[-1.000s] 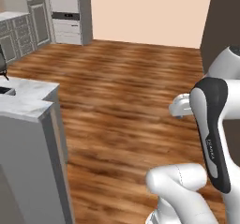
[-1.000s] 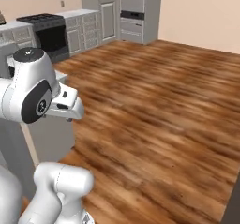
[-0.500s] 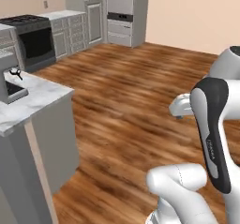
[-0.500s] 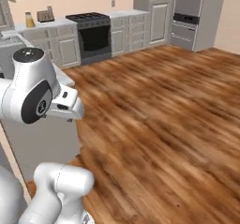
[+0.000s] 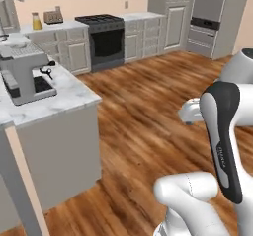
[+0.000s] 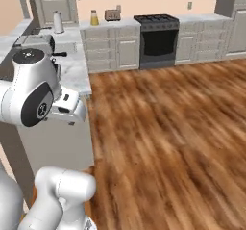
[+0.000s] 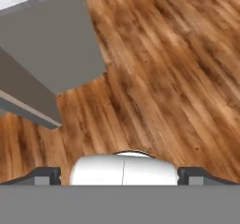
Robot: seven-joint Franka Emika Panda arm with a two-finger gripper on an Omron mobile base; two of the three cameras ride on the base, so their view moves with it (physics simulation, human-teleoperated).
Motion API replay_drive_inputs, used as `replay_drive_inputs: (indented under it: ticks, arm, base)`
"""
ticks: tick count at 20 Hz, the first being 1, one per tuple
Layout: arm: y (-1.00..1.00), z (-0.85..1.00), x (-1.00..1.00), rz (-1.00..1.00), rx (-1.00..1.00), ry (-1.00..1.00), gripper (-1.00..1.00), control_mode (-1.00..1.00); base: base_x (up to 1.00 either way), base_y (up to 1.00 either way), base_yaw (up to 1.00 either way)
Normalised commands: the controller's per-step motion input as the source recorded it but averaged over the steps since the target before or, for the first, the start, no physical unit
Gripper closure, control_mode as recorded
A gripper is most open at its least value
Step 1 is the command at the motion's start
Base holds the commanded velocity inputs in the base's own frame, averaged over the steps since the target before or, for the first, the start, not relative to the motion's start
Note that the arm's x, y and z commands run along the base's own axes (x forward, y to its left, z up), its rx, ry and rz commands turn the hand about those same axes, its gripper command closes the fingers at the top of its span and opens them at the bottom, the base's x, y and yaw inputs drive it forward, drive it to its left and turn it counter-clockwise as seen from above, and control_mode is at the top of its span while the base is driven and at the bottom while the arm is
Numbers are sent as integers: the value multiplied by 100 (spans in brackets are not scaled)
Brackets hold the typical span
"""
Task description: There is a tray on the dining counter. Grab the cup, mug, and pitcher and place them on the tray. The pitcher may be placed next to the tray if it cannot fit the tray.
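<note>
The jaws (image 7: 121, 177) stand spread wide with nothing between them, their two dark tips (image 7: 46, 175) low in the hand view and far apart. They point down at the wooden floor (image 7: 164, 78), which lies straight ahead of them with bare planks running on a slant.

Ahead of the jaws and off to one side (the upper left of the hand view) stands the plain grey base of the table (image 7: 51, 45), with a sliver of its white marble top at the very corner. From the base views this is the marble-topped table (image 5: 64, 99) beside the arm, well clear of the jaws and not touched by them. A grey coffee machine (image 5: 24, 74) sits on its top.

The pitcher (image 5: 36, 21) stands far from the jaws, across the floor on the worktop along the back wall (it is small at this range, but the orange liquid shows). Just beside it is a toaster (image 5: 53, 16), and the black stove (image 5: 105, 40) is further along the same wall. In the right base view the pitcher (image 6: 94, 18) appears between a white upright cylinder (image 6: 57, 22) and the toaster (image 6: 113, 15).
</note>
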Motion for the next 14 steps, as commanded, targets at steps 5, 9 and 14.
replay_drive_inputs:
  ticks: [5,9,14]
  arm:
    - [0,0,0,0,0,0,-100,100]
    - [0,0,0,0,0,0,-100,100]
    - [0,0,0,0,0,0,-100,100]
  base:
    - [88,-100,72]
    - [85,-100,57]
    - [90,-100,42]
